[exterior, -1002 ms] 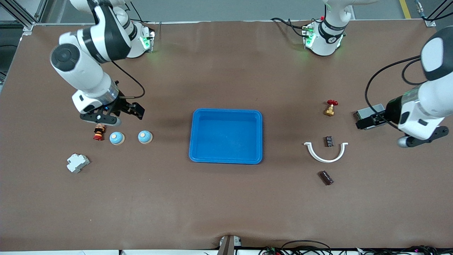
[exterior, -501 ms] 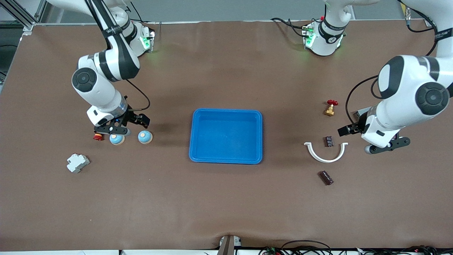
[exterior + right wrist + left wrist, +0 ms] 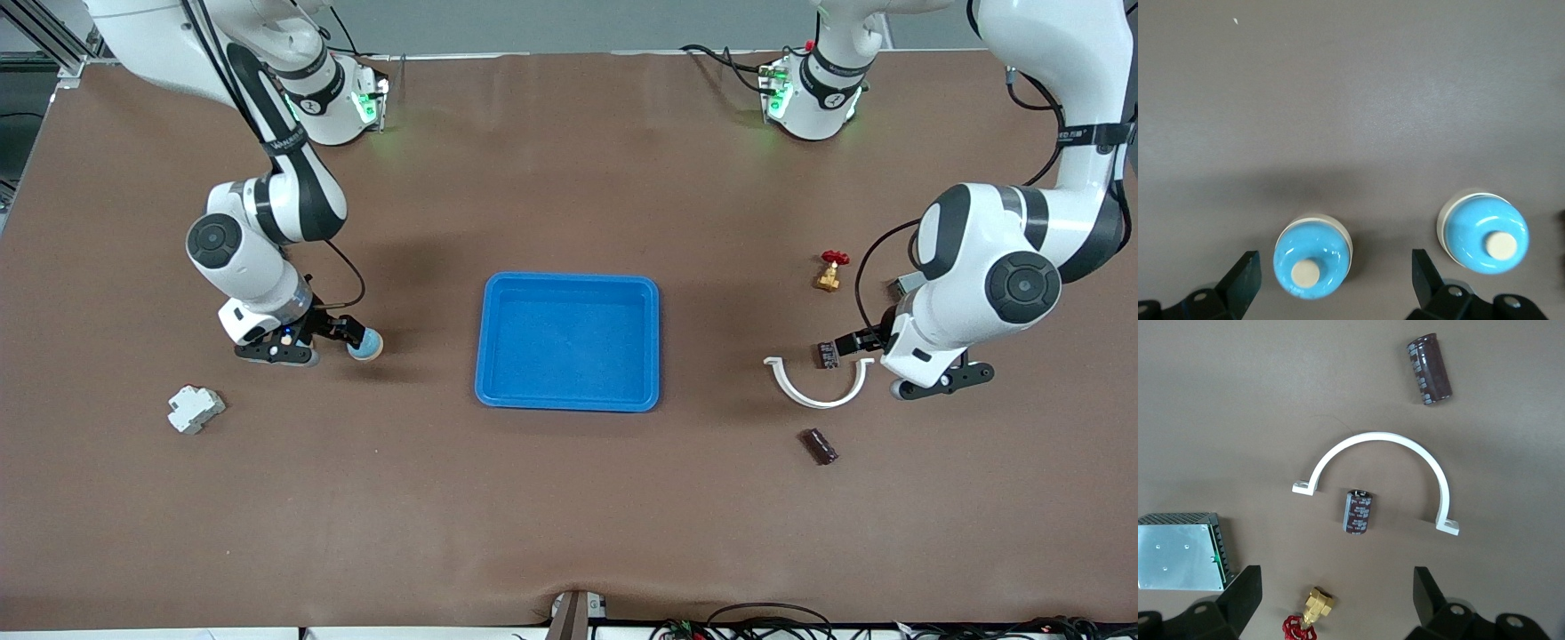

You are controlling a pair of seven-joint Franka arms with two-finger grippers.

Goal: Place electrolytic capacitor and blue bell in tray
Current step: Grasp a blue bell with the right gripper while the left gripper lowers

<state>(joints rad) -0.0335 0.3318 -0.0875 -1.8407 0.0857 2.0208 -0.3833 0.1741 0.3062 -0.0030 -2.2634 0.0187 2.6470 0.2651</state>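
The blue tray (image 3: 569, 277) lies mid-table with nothing in it. Two blue bells with cream buttons stand toward the right arm's end. My right gripper (image 3: 349, 334) hangs open over the bell nearer the tray (image 3: 370, 348); in the right wrist view this bell (image 3: 1313, 257) sits between the fingers (image 3: 1245, 280). The other bell (image 3: 1485, 232) stands beside it and is hidden in the front view. A dark electrolytic capacitor (image 3: 829, 354) (image 3: 1359, 511) lies inside a white arched bracket (image 3: 818, 391). My left gripper (image 3: 855, 341) (image 3: 1337, 597) is open high above that capacitor.
A second dark capacitor (image 3: 820, 446) (image 3: 1429, 369) lies nearer the front camera than the bracket. A brass valve with a red wheel (image 3: 831, 271) (image 3: 1310, 617) and a grey metal box (image 3: 1178, 550) sit by the left arm. A white breaker (image 3: 195, 409) lies near the right arm.
The right gripper came down and along from by the red stacked part to over the bell nearer the tray. The left gripper moved from the grey box to high above the bracket's capacitor.
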